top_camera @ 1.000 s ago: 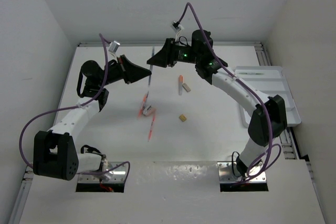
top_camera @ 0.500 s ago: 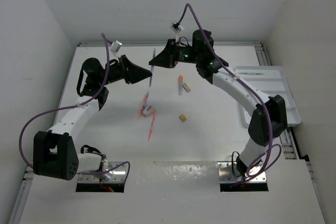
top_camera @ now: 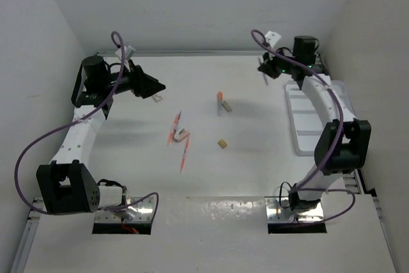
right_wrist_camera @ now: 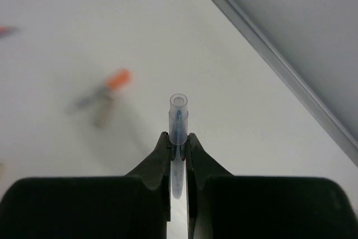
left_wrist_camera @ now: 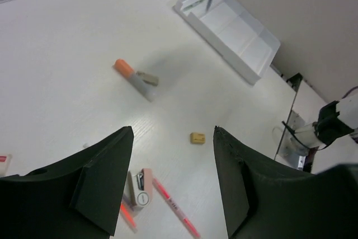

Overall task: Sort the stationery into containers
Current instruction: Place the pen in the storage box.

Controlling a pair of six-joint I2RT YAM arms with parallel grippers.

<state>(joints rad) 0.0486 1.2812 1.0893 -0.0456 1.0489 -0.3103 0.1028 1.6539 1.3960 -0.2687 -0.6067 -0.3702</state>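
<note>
The right tool pinched a purple-grey pen jutting past its fingertips; the left tool gaped wide, empty.

White tray, orange-red pens and a tan block sit on a white table; another pen appears translucent blue-grey.

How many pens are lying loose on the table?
3. An orange-red pen and a second orange-red pen lie mid-table; an orange-tipped pen lies farther back beside a grey block. A fourth pen is in the right gripper; others may be hidden.
</note>
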